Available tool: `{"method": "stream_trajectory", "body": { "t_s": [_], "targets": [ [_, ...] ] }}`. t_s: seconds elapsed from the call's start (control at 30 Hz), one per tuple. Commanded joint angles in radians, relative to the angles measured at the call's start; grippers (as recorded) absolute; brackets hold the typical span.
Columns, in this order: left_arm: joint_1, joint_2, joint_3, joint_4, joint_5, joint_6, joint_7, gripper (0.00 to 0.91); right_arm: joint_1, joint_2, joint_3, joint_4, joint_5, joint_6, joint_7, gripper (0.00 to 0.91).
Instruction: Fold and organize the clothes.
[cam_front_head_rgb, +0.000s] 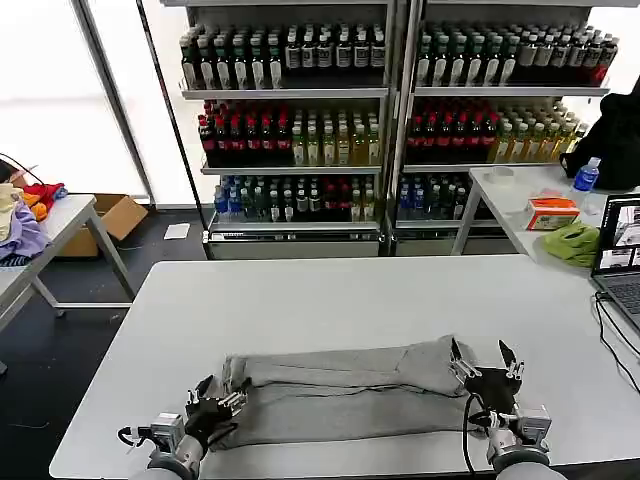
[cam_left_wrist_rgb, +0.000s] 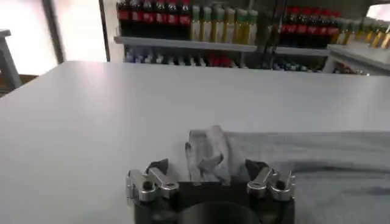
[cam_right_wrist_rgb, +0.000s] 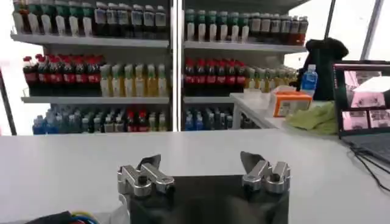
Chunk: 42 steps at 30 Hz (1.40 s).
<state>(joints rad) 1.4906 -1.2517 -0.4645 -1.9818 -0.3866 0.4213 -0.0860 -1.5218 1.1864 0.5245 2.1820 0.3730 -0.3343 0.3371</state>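
A light grey shirt (cam_front_head_rgb: 340, 390) lies in a long folded band across the near part of the white table (cam_front_head_rgb: 330, 300). My left gripper (cam_front_head_rgb: 222, 393) sits low at the band's left end, open. In the left wrist view the bunched cloth end (cam_left_wrist_rgb: 210, 155) lies just beyond the left gripper (cam_left_wrist_rgb: 207, 165), between its wide-spread fingers. My right gripper (cam_front_head_rgb: 481, 352) is open at the band's right end, just off the cloth. In its wrist view the right gripper (cam_right_wrist_rgb: 200, 159) holds nothing and has bare tabletop ahead of it.
A laptop (cam_front_head_rgb: 620, 250) with cables (cam_front_head_rgb: 612, 335) sits at the table's right edge. A side table behind it holds a lime-green cloth (cam_front_head_rgb: 572, 243), an orange box (cam_front_head_rgb: 552, 212) and a bottle (cam_front_head_rgb: 587, 175). Coloured garments (cam_front_head_rgb: 25, 215) lie on a table at left. Drink shelves (cam_front_head_rgb: 300, 120) stand behind.
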Motion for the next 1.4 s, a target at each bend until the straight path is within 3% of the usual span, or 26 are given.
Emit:
{"method": "stream_trajectory", "body": {
  "t_s": [0.03, 0.53, 0.67, 0.9, 1.07, 1.2, 1.27, 1.4],
  "targets": [
    [0.015, -0.016, -0.001, 0.018, 0.002, -0.008, 0.012, 0.010, 0.007, 0.001, 0.002, 0.004, 0.007, -0.001, 0.001, 0.907],
    [0.038, -0.024, -0.008, -0.018, 0.033, -0.041, 0.048, 0.000, 0.015, 0.001, 0.006, 0.002, 0.013, -0.004, 0.003, 0.907],
    [0.036, -0.004, -0.064, -0.039, 0.015, -0.034, 0.047, 0.000, 0.018, -0.002, 0.000, -0.004, 0.013, -0.004, 0.004, 0.907],
    [0.035, 0.171, -0.262, -0.049, -0.102, -0.019, 0.051, 0.000, 0.047, -0.005, -0.017, -0.014, 0.019, -0.014, 0.009, 0.907],
    [0.024, 0.350, -0.449, 0.054, -0.179, -0.019, 0.068, 0.000, 0.066, -0.005, -0.038, -0.015, 0.020, -0.021, 0.011, 0.907],
    [-0.005, 0.441, -0.541, 0.161, -0.194, -0.028, 0.082, 0.000, 0.081, -0.009, -0.032, -0.011, 0.032, -0.025, 0.015, 0.907],
    [-0.025, 0.479, -0.577, 0.205, -0.195, -0.028, 0.084, 0.000, 0.086, -0.008, -0.027, -0.010, 0.036, -0.027, 0.016, 0.907],
    [-0.031, 0.480, -0.588, 0.194, -0.186, -0.021, 0.085, 0.000, 0.084, -0.003, -0.026, -0.009, 0.037, -0.028, 0.018, 0.907]
  ]
}}
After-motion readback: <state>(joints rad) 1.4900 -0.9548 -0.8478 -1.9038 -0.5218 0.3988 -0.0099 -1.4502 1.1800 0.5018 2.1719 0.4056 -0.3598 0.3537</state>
